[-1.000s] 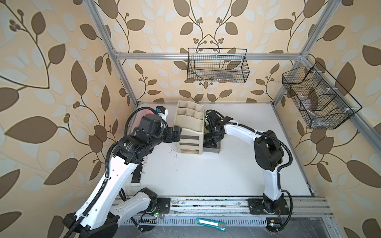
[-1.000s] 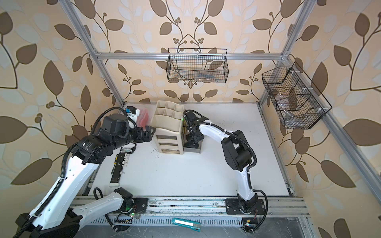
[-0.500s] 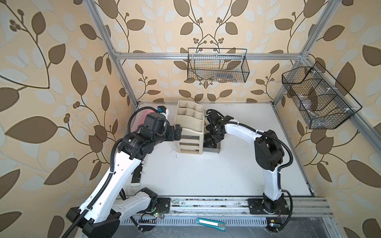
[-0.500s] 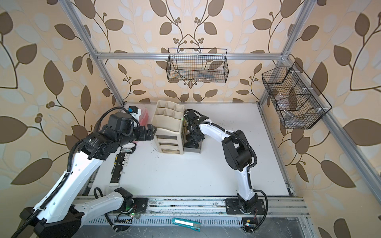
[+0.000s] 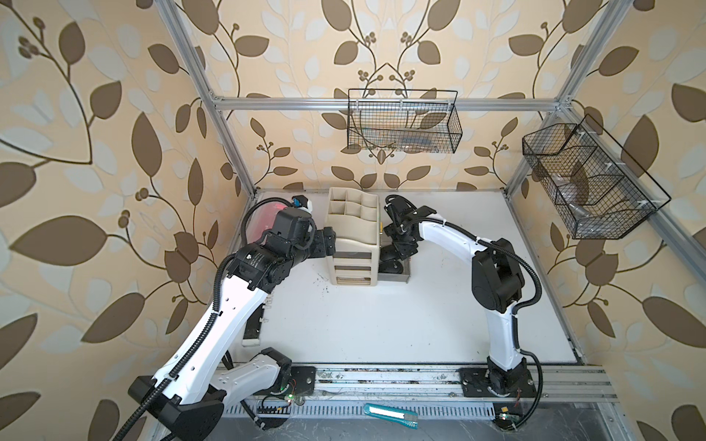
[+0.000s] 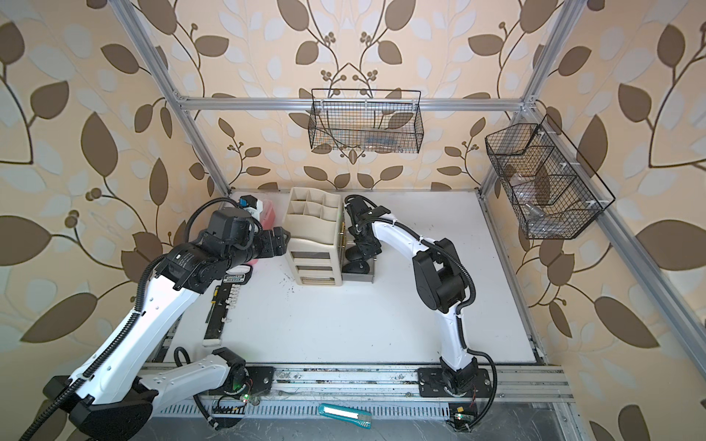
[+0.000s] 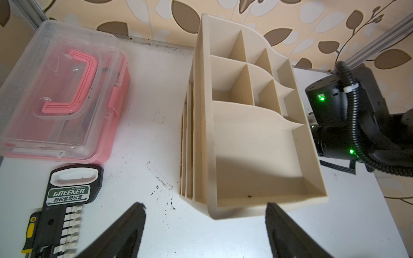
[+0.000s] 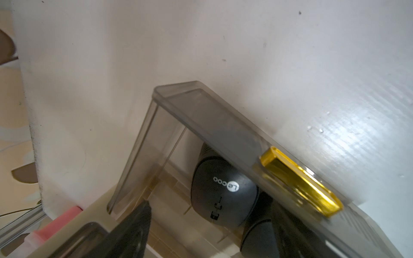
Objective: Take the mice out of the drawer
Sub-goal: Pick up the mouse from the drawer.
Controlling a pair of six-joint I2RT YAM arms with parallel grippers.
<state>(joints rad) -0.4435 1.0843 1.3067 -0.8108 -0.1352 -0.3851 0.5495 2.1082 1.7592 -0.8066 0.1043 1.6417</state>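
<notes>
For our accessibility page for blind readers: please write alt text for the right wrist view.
Black computer mice lie in a pulled-out smoky translucent drawer with a gold handle, one marked Lecoo. A dark gripper finger hangs beside them above the white table.

Glossy white shells join chunky black joint housings on the left arm and the right arm. Ribbed black cable conduit, zip-tied in white, runs along them. Green lights glow on the right wrist. The left claw has matte black wedge fingers.
</notes>
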